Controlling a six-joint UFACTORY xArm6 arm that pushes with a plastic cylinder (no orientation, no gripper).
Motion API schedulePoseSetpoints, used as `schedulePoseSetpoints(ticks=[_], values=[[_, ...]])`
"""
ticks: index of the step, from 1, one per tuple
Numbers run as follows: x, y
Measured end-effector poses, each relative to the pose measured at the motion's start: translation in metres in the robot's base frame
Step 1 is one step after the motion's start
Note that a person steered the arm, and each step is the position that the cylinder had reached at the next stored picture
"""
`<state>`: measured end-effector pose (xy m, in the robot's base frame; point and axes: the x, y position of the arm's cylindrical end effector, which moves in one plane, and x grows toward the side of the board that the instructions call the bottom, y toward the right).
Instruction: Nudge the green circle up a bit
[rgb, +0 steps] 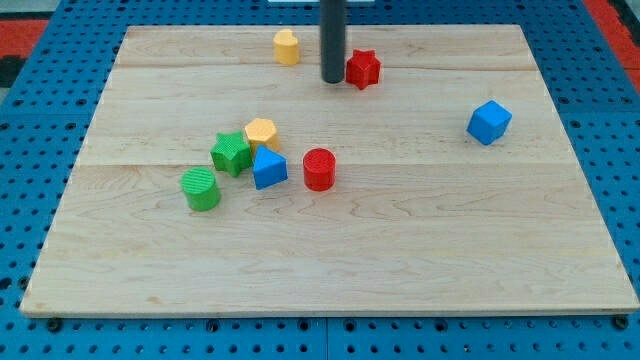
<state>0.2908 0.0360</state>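
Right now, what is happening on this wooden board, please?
A single arm with a dark rod is meant to nudge the green circle up a bit. My tip rests near the view's top, just left of the red star and far from the green circle, which lies at the lower left of a cluster with the green star, yellow hexagon, blue block and red circle. The nudge has not begun.
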Motion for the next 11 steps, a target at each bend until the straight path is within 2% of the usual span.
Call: schedulePoseSetpoints(ticks=[1,2,3,4,5,6,7,8,9,11], values=[[-0.018,0.062],[-0.021,0.1],[-0.047,0.137],[0.012,0.118],[0.111,0.034],[0.213,0.007],[0.225,-0.097],[0.273,-0.184],[0.226,-0.209],[0.141,-0.164]])
